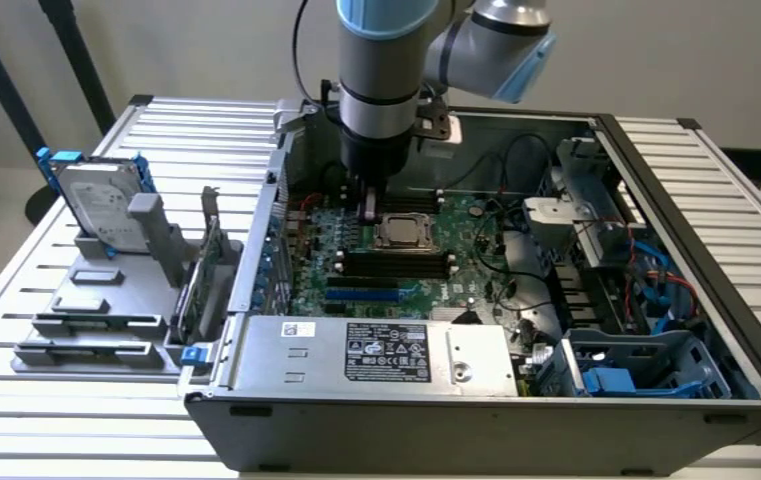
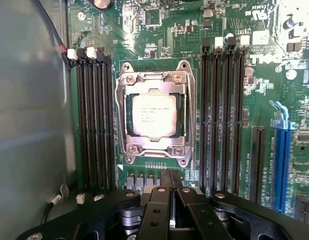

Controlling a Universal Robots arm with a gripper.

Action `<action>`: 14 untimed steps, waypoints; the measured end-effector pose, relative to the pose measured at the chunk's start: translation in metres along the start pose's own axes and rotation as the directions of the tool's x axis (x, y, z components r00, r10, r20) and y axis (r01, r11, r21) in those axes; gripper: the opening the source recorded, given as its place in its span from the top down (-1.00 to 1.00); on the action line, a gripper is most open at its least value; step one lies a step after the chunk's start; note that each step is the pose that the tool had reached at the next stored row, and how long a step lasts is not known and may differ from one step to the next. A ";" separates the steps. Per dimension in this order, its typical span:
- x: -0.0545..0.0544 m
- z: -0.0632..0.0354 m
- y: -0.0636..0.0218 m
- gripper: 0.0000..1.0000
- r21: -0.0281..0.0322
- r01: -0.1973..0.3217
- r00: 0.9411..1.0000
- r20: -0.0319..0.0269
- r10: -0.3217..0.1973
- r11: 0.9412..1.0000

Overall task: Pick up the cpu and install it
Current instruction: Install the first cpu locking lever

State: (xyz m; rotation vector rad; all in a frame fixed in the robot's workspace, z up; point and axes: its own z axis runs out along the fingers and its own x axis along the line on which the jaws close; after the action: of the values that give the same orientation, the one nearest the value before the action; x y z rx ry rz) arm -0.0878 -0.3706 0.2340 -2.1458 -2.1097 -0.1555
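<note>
Closed and empty, the claw [image 2: 170, 187] hangs inside the open computer case [image 1: 487, 420], its two black fingers [image 2: 155, 212] pressed together with nothing between them; in the exterior view the grey-and-blue arm [image 1: 387, 70] comes straight down from above, and its tip [image 1: 369, 205] stands over the green motherboard [image 1: 467, 250], just to the exterior view's left of the socket; the cpu [image 2: 154, 115] lies flat in the metal-framed socket [image 2: 155, 112], its pale silver top facing up, apart from the fingertips and ringed by the frame's four screws; black memory slots [image 2: 96, 125] run along both sides of the socket, and a blue expansion slot [image 2: 281, 160] sits further off; outside the case, toward the exterior view's left, a silver hard drive [image 1: 97, 205] in a blue frame stands upright in a grey holder [image 1: 113, 300] on the slatted white table [image 1: 33, 400].
</note>
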 end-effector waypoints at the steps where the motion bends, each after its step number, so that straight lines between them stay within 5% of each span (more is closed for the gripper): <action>1: 0.000 -0.0007 0.0000 0.79 -0.001 0.009 1.000 0.000 -0.009 1.000; 7: 0.001 -0.0046 -0.0002 0.79 -0.010 0.060 0.998 0.002 -0.060 0.998; 14: 0.012 -0.0044 -0.0003 0.79 -0.009 0.093 0.996 0.017 -0.092 0.996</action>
State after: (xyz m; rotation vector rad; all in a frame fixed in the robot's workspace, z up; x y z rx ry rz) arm -0.0879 -0.3593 0.2403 -2.0628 -2.2234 -0.1580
